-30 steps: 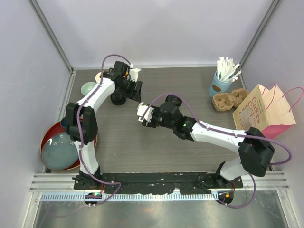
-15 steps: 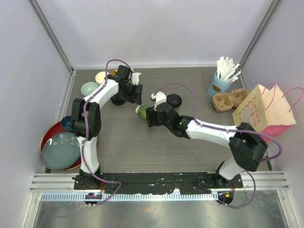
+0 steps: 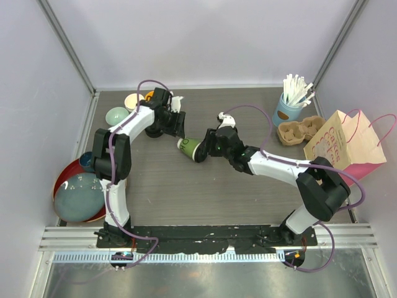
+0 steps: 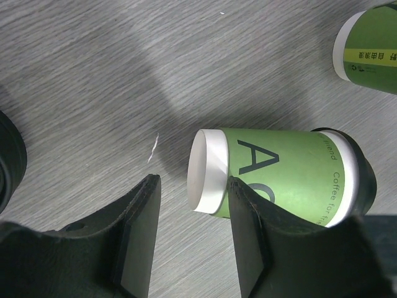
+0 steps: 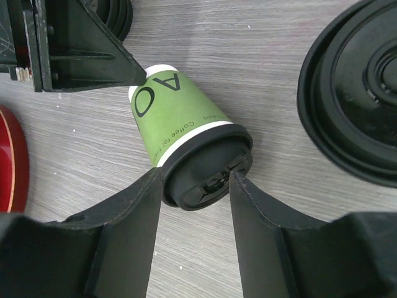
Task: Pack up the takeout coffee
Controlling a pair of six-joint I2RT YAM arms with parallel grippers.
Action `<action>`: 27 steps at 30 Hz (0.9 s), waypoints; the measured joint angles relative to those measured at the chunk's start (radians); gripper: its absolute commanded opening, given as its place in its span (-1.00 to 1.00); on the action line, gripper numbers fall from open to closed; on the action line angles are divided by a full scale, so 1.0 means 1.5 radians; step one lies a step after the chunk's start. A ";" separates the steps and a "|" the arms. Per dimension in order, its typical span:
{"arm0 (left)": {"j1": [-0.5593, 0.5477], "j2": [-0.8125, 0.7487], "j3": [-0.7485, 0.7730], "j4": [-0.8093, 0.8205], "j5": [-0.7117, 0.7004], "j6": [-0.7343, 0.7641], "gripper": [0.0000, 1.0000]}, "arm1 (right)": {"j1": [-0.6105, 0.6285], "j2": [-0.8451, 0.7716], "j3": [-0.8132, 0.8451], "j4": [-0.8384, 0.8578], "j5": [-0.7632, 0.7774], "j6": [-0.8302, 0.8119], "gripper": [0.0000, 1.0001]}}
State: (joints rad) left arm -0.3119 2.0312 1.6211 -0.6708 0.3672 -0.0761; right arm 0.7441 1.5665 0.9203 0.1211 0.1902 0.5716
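One takeout coffee [image 3: 189,148], a green paper cup with a black lid, lies on its side mid-table. My right gripper [image 3: 208,148] is at its lid end. In the right wrist view the lid [image 5: 208,169] sits at the fingertips of the right gripper [image 5: 196,176]. The jaws are apart but narrower than the lid, so they do not enclose it. My left gripper [image 3: 178,127] is open just behind the cup. In the left wrist view the cup's white base [image 4: 208,171] lies beside the right finger of the left gripper [image 4: 191,185]. A second green cup [image 4: 369,53] shows at the top right.
A second green cup with a black lid [image 5: 353,93] stands right of the fallen cup, another black lid [image 3: 154,130] by the left arm. A blue cup of straws [image 3: 286,112], a pulp cup carrier [image 3: 301,130] and a paper bag [image 3: 347,146] stand at the right. A red tray [image 3: 62,180] with bowls is at the left.
My right gripper has moved to the right, come down and turned, staying at the cup's lid end. The left gripper has barely shifted.
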 measured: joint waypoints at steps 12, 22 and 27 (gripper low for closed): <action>-0.002 -0.025 -0.034 0.008 0.000 0.001 -0.02 | 0.001 0.000 -0.065 0.085 0.008 0.149 -0.08; -0.004 -0.031 -0.042 0.011 0.000 0.001 -0.03 | 0.001 -0.003 -0.103 0.099 0.014 0.199 -0.11; -0.006 -0.032 -0.043 0.013 0.000 0.001 -0.03 | 0.001 -0.001 -0.107 0.122 -0.008 0.222 -0.15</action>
State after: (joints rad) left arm -0.3210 1.9827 1.5558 -0.6510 0.3676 -0.0750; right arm 0.7448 1.5654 0.7601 0.3035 0.1783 0.9051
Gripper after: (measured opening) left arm 0.489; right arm 0.441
